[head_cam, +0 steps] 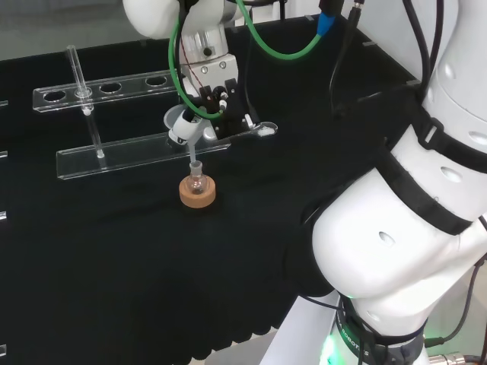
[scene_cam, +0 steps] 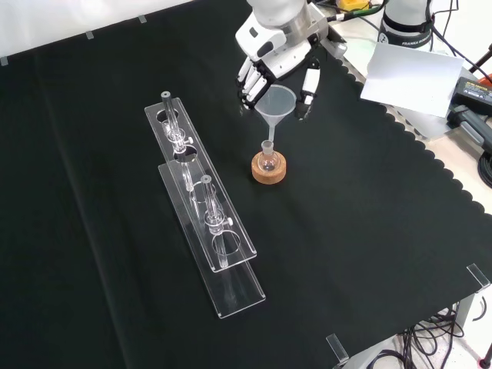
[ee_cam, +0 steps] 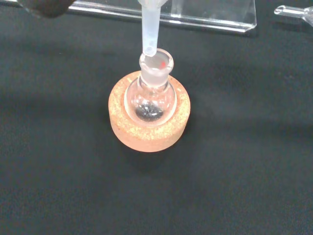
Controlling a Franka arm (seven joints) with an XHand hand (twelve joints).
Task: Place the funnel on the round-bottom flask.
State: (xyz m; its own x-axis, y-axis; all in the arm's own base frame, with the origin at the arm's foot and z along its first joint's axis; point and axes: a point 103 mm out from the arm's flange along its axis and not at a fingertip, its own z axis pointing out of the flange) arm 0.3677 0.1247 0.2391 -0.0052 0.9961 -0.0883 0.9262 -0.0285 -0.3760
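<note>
A black-clothed bench (scene_cam: 369, 231) carries a cork ring (scene_cam: 269, 167) cradling a round-bottom flask (scene_cam: 268, 159), beside a clear test-tube rack (scene_cam: 211, 231).

The hand (scene_cam: 278, 68) hangs from the arm, palm down over the counter (scene_cam: 369, 231), its fingers (scene_cam: 247, 84) curled round the funnel (scene_cam: 277, 104) rim.
</note>
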